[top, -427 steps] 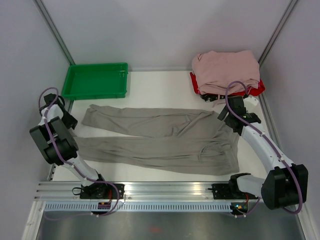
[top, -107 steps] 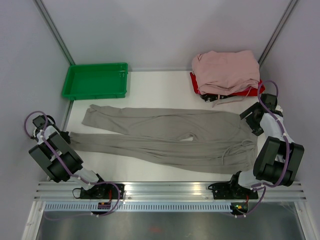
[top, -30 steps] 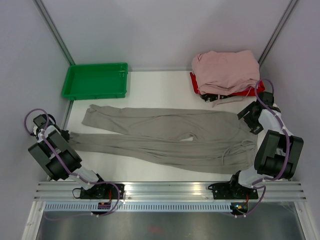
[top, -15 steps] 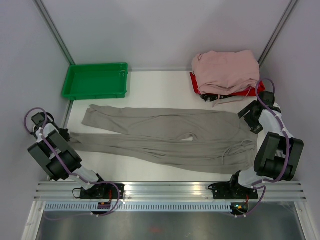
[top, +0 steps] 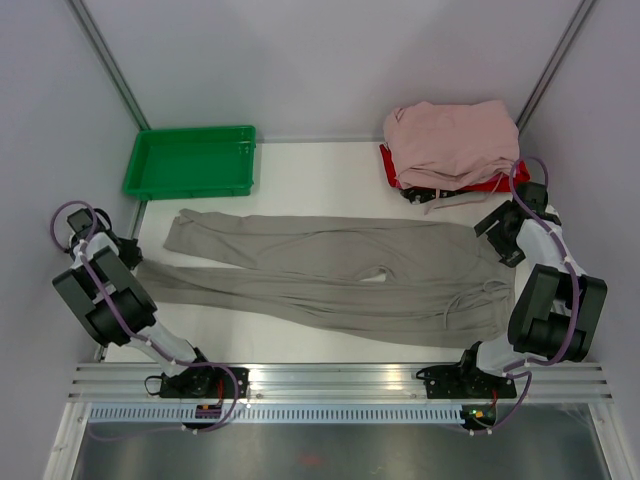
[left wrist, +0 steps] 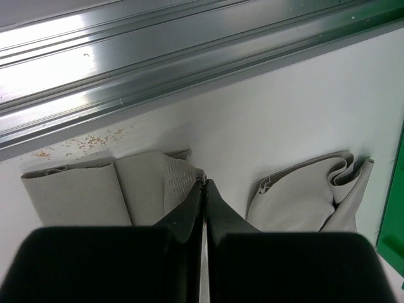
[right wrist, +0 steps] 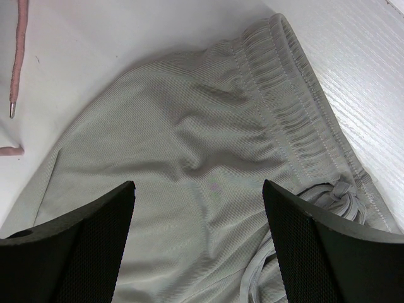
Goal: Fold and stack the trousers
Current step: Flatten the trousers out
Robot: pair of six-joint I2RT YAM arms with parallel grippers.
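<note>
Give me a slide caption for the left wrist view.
Left gripper pinches the cuff of the trousers beside the aluminium rail.

Bright, even light; glare streaks the rail (left wrist: 126, 57).

I count one pair of taupe trousers (top: 330, 275), one green tray (top: 190, 162) and one pile of pink garments (top: 452, 140) on my desk (top: 320, 185). I have two hands: my left hand (left wrist: 204, 184) and my right hand (right wrist: 197, 189).
</note>
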